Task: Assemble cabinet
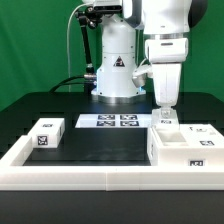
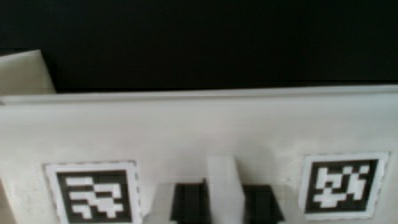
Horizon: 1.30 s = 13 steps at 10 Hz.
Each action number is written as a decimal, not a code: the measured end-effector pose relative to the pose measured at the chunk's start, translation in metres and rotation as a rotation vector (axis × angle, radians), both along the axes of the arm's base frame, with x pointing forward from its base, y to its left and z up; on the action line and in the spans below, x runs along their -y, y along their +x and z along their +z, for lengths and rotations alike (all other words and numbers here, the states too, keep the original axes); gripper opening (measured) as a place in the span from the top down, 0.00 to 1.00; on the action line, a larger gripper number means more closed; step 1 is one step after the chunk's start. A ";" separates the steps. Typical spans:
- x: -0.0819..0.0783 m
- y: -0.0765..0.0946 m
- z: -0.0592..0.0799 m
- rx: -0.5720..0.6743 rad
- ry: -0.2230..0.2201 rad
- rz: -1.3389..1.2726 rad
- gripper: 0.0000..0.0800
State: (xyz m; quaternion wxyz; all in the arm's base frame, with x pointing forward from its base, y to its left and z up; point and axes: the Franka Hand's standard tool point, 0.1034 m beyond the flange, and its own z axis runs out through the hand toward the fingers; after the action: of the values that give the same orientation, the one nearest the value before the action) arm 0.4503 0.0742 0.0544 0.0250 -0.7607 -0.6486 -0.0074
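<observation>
My gripper (image 1: 165, 110) hangs straight down at the exterior view's right, over the white cabinet parts. A large open white cabinet box (image 1: 186, 152) with small tags stands there, and a smaller tagged white piece (image 1: 166, 124) sits at its back edge under the fingers. In the wrist view the two dark fingers (image 2: 187, 203) stand on either side of a thin upright white wall (image 2: 219, 180) of this piece, tight against it. The gripper (image 2: 219, 205) sits between two tags on the piece's white face (image 2: 196, 130). A small tagged white block (image 1: 46, 135) lies apart at the exterior view's left.
The marker board (image 1: 108, 121) lies flat in front of the robot base (image 1: 116, 75). A long low white border rail (image 1: 100, 178) runs along the front and up the left side. Black table (image 1: 105, 145) lies between the block and the cabinet box.
</observation>
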 end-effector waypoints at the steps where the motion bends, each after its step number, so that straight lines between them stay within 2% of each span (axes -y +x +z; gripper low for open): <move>1: 0.000 0.000 0.000 -0.002 -0.001 0.000 0.91; 10: 0.003 0.000 0.001 -0.014 -0.007 -0.006 0.91; 13: -0.001 0.004 0.018 -0.011 -0.021 0.007 0.91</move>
State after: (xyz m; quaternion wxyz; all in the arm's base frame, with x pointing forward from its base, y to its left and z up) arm 0.4540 0.0753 0.0720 0.0205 -0.7585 -0.6513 0.0038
